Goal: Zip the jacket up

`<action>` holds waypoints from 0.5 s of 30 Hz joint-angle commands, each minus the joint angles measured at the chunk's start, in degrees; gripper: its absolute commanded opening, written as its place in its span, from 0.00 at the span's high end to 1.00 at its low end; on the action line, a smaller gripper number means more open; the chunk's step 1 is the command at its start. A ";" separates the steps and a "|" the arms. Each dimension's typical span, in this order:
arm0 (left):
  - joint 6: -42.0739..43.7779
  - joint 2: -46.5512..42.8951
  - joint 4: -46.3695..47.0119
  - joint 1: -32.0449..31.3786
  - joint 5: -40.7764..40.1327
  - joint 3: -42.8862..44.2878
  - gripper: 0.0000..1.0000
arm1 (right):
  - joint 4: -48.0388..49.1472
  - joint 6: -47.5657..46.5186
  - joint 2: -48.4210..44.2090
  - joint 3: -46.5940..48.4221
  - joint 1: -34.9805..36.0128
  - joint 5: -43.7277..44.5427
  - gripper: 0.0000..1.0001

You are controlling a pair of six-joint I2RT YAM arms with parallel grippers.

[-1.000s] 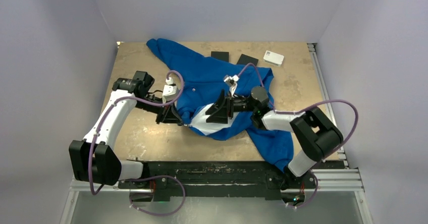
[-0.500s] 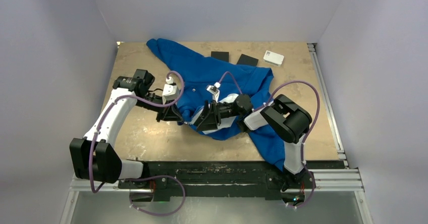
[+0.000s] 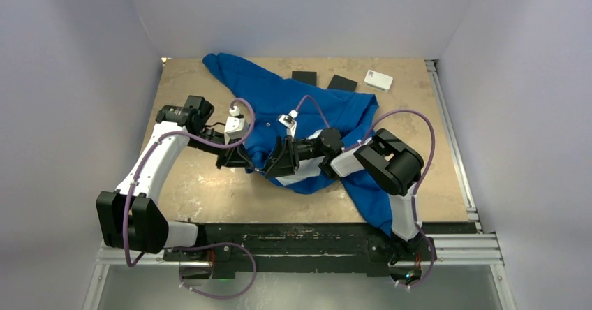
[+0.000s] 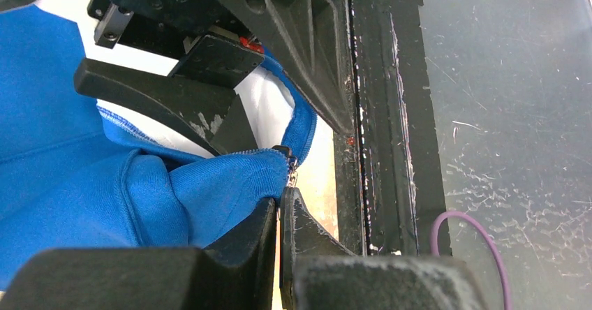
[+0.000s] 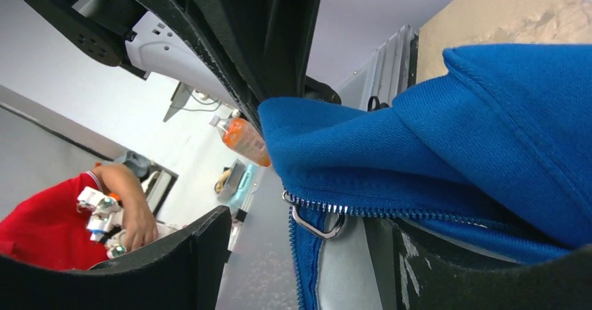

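Right end effector (image 3: 274, 164) hides the jacket (image 3: 293, 100) zipper (image 5: 377, 212) from above.

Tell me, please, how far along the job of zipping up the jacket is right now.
Done: the left claw is shut on the jacket edge by the zipper slider, anchoring it. In hand: the right claw stands open astride that slider, not gripping it. Left: nearly everything; the white lining shows, so the front is open and needs zipping.
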 commanded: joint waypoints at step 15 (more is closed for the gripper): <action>1.43 -1.96 0.22 -0.34 1.99 1.13 1.00 | 29.54 9.53 -0.21 1.40 -1.41 -1.34 0.33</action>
